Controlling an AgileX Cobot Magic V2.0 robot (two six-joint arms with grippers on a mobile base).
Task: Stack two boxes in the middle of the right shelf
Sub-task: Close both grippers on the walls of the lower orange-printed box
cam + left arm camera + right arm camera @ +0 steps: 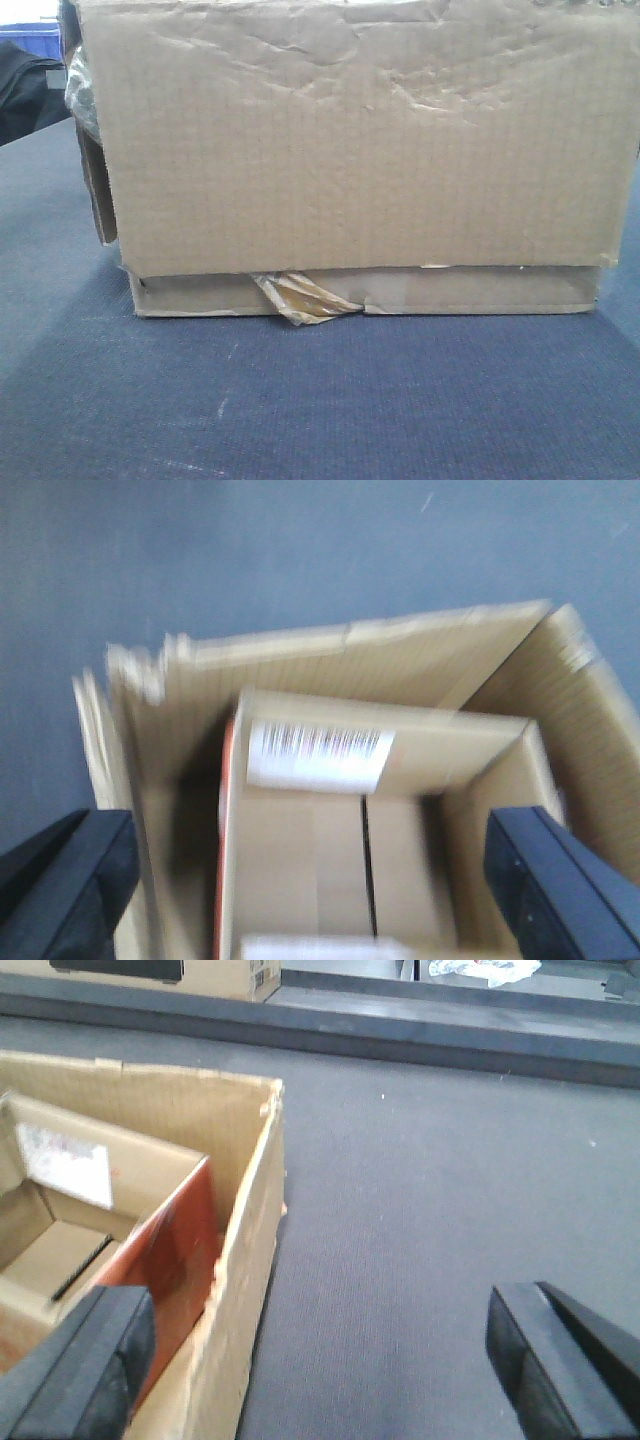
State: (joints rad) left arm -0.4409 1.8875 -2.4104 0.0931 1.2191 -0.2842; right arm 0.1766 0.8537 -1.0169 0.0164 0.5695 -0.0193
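Presently: large box (350, 150), plain brown cardboard, dented near the top, filling the front view. Its front flap hangs down over its lower wall, with crumpled tan tape (300, 298) sticking out at the seam. It rests on a dark grey-blue surface (300, 400). Left gripper (312, 830): above the large box's open top, jaws spread wide, holding nothing. Between its fingers, down inside the large box, lies an inner box (400, 750) with a white barcode label (320, 755) and an orange-red side. Right gripper (315, 1325): jaws wide apart, empty, one finger over the large box's near wall, the other over bare surface beside it.
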